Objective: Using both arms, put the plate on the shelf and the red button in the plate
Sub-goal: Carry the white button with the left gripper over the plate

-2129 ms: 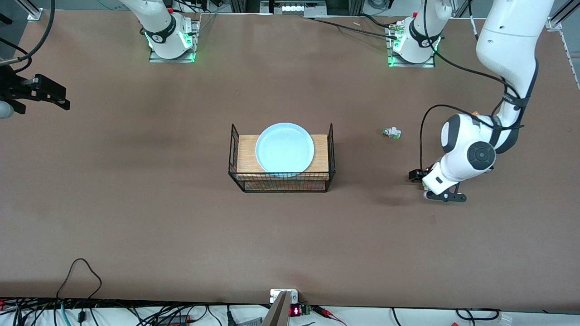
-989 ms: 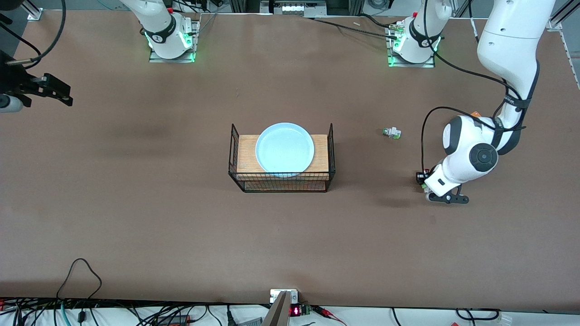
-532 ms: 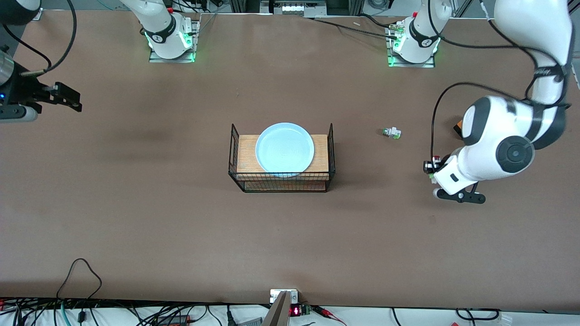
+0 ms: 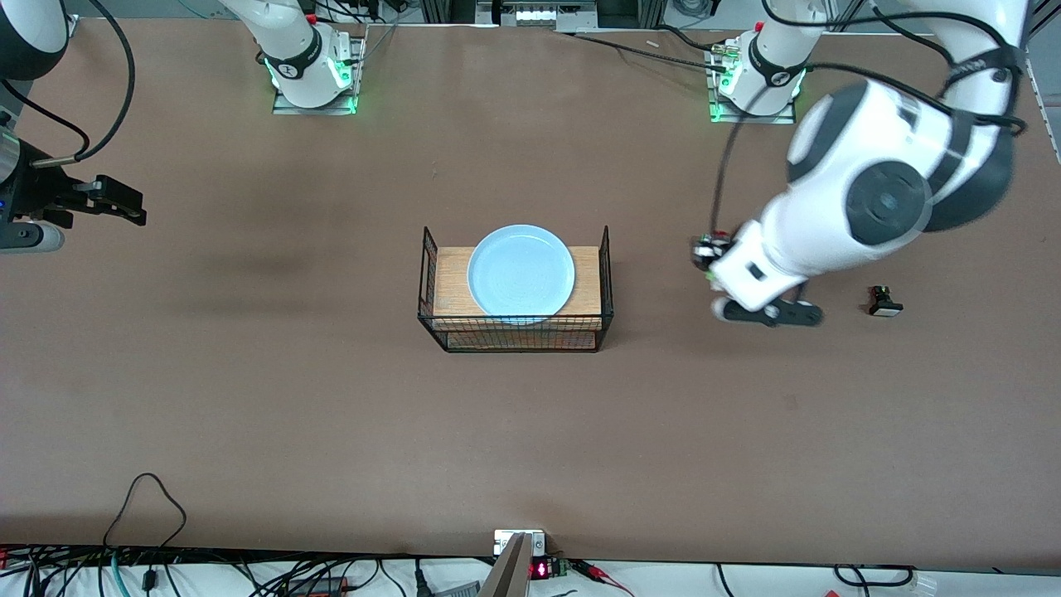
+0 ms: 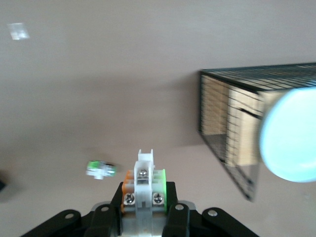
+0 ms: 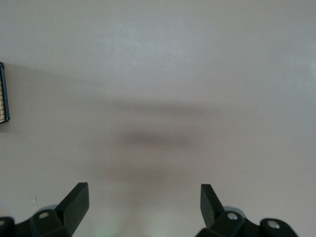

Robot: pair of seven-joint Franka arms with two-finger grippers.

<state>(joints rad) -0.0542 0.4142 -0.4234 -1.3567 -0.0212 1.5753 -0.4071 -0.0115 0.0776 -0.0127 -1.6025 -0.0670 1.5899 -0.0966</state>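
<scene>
Pale-blue plate [image 4: 520, 273] sits on the wire rack [image 4: 515, 332]. Left gripper [image 4: 707, 251] pinches the red button [image 5: 144, 185] above the table [image 4: 331, 414]. Right gripper [image 6: 143, 200] spread wide, waiting over its end.

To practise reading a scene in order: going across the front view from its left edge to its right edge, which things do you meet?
Right gripper → wire rack → plate → left gripper holding the red button → black switch.

We see white arms [image 4: 862, 199] with dark grey joint caps, black cables, green-lit bases [image 4: 311, 70], black tools [image 6: 143, 207] with silver screws.
</scene>
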